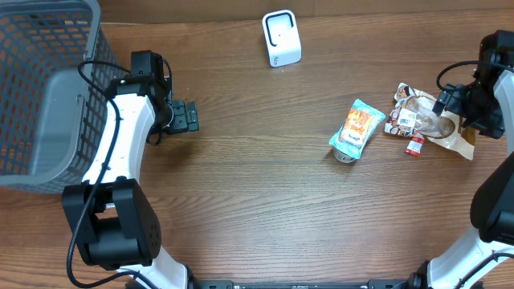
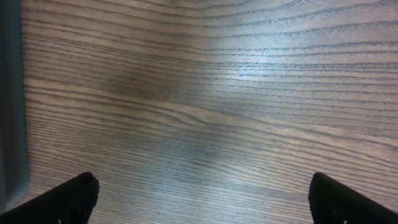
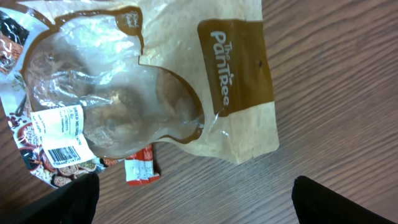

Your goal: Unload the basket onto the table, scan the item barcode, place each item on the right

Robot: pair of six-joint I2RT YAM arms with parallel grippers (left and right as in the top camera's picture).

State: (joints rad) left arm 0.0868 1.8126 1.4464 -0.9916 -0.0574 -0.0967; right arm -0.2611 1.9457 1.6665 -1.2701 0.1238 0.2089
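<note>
A brown paper bag (image 3: 239,74) with a clear window lies flat on the table at the right (image 1: 430,122). A white barcode label (image 3: 62,151) faces up near its left end. My right gripper (image 3: 196,205) hovers just off the bag's edge, open, with only bare wood between its fingers; from overhead it sits over the bag's right end (image 1: 463,114). The white scanner (image 1: 281,38) stands at the back centre. My left gripper (image 1: 185,116) is open over bare wood (image 2: 202,202) near the basket, holding nothing.
A small red packet (image 3: 142,169) lies against the bag's near edge (image 1: 414,147). A teal and orange pouch (image 1: 356,128) lies mid-table with a patterned wrapper (image 1: 399,95) beyond it. A grey mesh basket (image 1: 36,88) fills the left side, its wall (image 2: 9,93) beside my left gripper.
</note>
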